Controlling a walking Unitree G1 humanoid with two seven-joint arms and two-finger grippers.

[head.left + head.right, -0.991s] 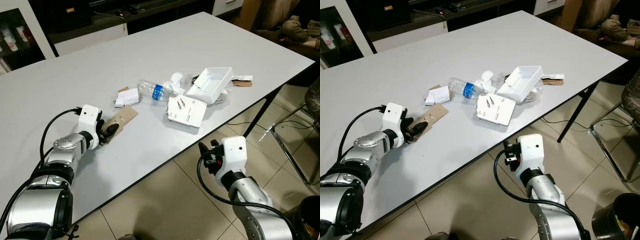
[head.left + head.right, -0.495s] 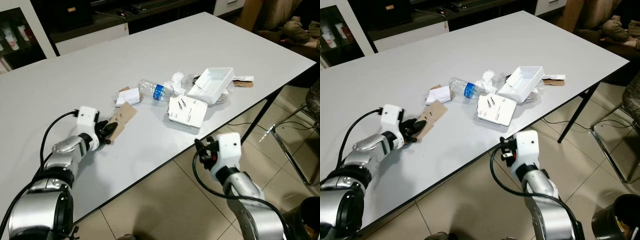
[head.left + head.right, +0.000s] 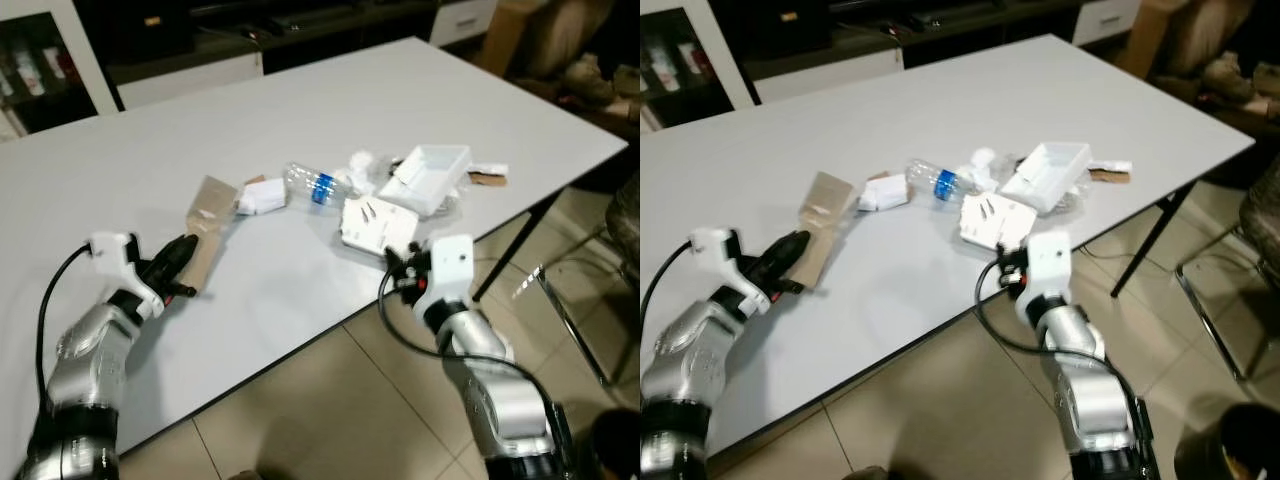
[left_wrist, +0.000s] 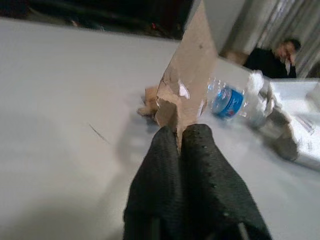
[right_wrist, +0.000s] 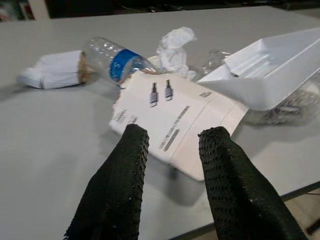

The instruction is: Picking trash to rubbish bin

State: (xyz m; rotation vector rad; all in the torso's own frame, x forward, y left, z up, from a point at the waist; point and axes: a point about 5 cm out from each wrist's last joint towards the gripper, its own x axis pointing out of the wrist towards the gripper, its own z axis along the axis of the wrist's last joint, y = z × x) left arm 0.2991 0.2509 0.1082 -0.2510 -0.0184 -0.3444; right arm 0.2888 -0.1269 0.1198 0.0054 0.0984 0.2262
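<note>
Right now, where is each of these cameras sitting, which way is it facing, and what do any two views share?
Left and right eye views: on the head, looking down at the white table with trash; both silver arms show.
Left wrist view: along the left hand, shut on the cardboard piece.
Right wrist view: along the open right hand, facing the white box lid.
Shared: both wrist views show the plastic bottle.

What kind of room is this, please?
Probably a living or dining room in a home. A large white table stands on a tiled floor, dark cabinets line the far wall, and a person sits in the background.
</note>
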